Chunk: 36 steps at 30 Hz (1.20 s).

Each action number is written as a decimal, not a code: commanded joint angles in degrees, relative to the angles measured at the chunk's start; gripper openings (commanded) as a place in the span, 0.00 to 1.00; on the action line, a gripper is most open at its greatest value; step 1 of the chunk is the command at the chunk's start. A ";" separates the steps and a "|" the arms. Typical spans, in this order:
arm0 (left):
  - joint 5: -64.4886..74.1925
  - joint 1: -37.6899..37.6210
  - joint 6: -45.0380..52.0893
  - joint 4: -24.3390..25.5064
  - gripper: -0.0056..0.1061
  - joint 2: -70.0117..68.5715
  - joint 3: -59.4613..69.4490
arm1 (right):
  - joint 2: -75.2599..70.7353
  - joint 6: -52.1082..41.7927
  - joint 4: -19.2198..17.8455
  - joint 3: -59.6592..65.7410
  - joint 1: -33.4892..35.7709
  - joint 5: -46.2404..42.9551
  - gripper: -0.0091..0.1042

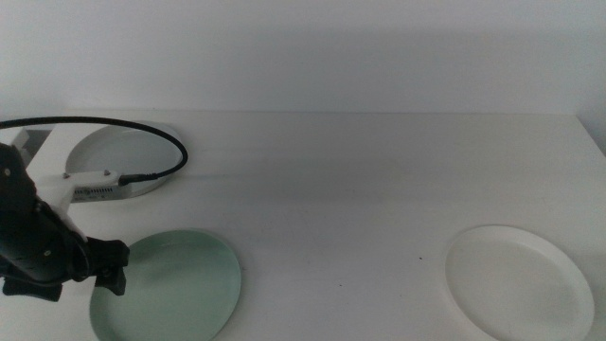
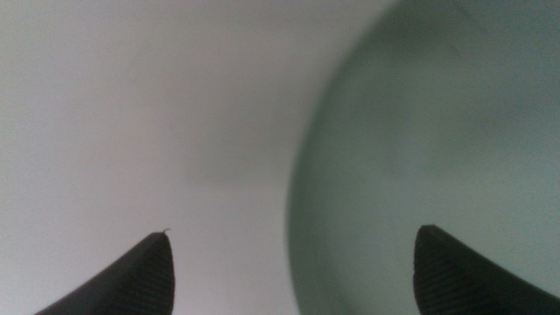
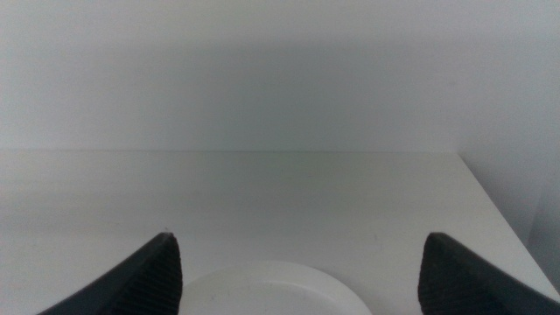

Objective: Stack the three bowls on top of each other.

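White worktop (image 1: pixel 360 180) offers little grip, so the wide-open left end effector (image 2: pixel 293 271) straddling the mint green bowl's (image 1: pixel 175 284) near-left rim may push it instead of pinching it

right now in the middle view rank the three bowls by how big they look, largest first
1. Mint green bowl and white bowl: near the camera, look alike; no ranking.
2. Pale grey bowl: looks smallest, but farther back and partly hidden by the left arm.

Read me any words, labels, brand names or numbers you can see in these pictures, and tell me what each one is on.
No readable text anywhere.
White camera housing on the left arm: a faint dark strip, too small and blurred to read.
Mint green round dish, white round dish, pale grey round dish: unmarked.
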 commanded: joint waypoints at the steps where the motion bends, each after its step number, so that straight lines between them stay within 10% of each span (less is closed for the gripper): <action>1: -2.35 0.58 1.20 -1.42 0.89 1.99 0.22 | -0.21 -0.35 -0.13 0.21 -0.20 -0.50 0.90; 13: -4.82 0.58 6.34 -6.31 0.81 8.68 0.22 | -0.21 -0.35 -0.13 0.21 -0.20 -0.50 0.90; 23: -1.41 0.58 6.12 -6.41 0.03 6.87 -0.44 | -0.21 -0.35 -0.13 0.21 -0.20 -0.50 0.90; 36: 19.30 -10.94 -1.37 -4.78 0.03 3.66 -32.73 | -0.21 -0.35 -0.13 0.21 -0.20 -0.50 0.90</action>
